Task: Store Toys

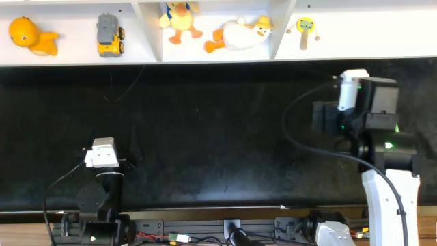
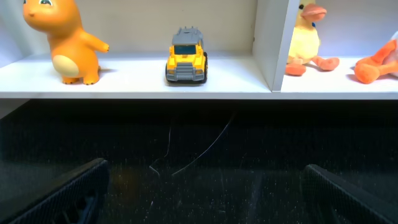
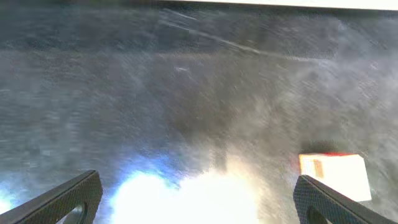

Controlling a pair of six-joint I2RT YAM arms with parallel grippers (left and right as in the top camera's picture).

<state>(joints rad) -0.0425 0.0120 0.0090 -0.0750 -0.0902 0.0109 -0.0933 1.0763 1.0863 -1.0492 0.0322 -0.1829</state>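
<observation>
Along the near edge, the two arms stand at the black table (image 1: pixel 205 137), one at the left and one at the right. The left gripper (image 2: pixel 205 199) sits low over the near-left part of the table, facing the far side, its fingers spread wide with nothing between them. The right gripper (image 3: pixel 199 202) is farther out on the right, above the table, its fingers likewise parted and empty; a small white block with a red edge (image 3: pixel 334 175) lies on the table near one finger. At the far edge runs a white shelf (image 1: pixel 205 56) holding the toys: an orange figure (image 1: pixel 32 35) and a yellow truck (image 1: pixel 109 35) in the left compartment, an upright yellow duck plush (image 1: pixel 180 19) and a white duck plush (image 1: pixel 239 34) lying on its side in the middle one, and a small rattle (image 1: pixel 304 29) in the right one.
</observation>
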